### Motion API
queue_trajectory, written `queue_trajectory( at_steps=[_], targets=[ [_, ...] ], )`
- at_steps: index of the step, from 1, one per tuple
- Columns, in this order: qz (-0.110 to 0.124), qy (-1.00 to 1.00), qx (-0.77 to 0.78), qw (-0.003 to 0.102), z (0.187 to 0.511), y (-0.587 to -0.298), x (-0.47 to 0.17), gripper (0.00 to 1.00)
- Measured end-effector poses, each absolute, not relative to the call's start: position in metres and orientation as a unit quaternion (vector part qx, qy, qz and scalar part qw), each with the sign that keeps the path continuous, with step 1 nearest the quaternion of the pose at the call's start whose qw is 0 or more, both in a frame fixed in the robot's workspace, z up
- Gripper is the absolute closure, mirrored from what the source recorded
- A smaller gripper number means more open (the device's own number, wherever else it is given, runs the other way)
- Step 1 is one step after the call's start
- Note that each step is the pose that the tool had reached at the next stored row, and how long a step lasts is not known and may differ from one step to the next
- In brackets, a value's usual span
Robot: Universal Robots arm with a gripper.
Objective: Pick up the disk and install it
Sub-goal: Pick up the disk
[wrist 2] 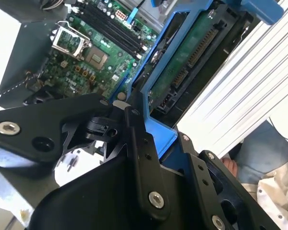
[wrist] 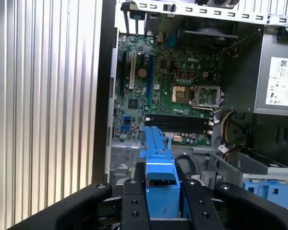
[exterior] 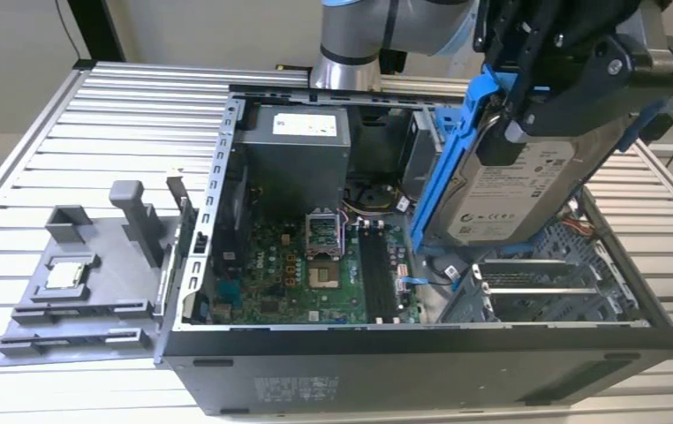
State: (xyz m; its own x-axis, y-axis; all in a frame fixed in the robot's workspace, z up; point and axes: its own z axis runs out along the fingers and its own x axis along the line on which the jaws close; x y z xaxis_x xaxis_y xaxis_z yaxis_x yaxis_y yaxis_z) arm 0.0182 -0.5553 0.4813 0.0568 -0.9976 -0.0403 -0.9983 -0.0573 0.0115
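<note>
our gripper (exterior: 525,122) pinches the disk (exterior: 511,190) by its blue-railed upper end; we see it hanging tilted over the open computer case (exterior: 431,343), above the metal cage (exterior: 537,278) on the exterior view's right.

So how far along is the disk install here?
Pickup looks done: the gripper is shut on the disk at its blue carrier. In hand: the disk hangs tilted in the air over the open computer case. Left: the install itself, since the disk is not yet seated anywhere inside the case.
</note>
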Motion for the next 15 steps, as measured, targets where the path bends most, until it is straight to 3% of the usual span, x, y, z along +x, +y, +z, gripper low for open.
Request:
queue_trajectory(
  at_steps=[15],
  targets=[
    [0.019,0.687,-0.727,0.010,0.4791,-0.5602,0.0277,1.00]
  ],
)
